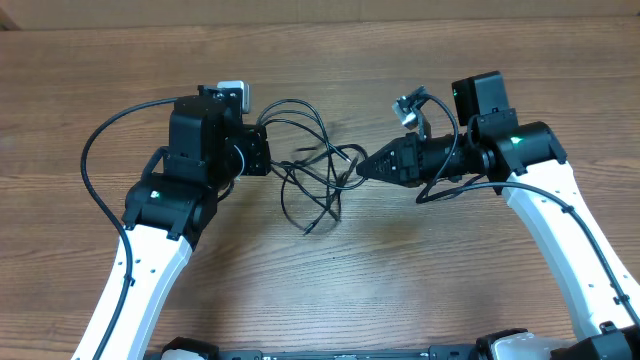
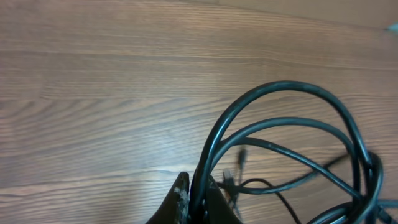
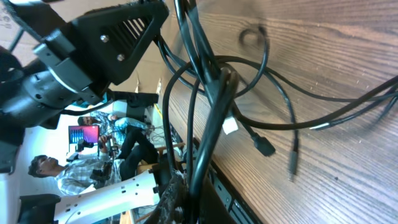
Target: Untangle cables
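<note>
Left gripper (image 1: 262,152): jaws pinched shut on a strand at the left edge of the cables (image 1: 312,170). The cables form one knot, mostly hanging above the table (image 1: 330,60), directly between the two claws. Its long axis runs claw to claw, with loops bulging to its far side and one loose tail trailing to its near side. Right gripper (image 1: 360,168): also closed, nipping strands at the knot's right edge. Neither arm is nearer. Judgement: the right gripper opens next.
</note>
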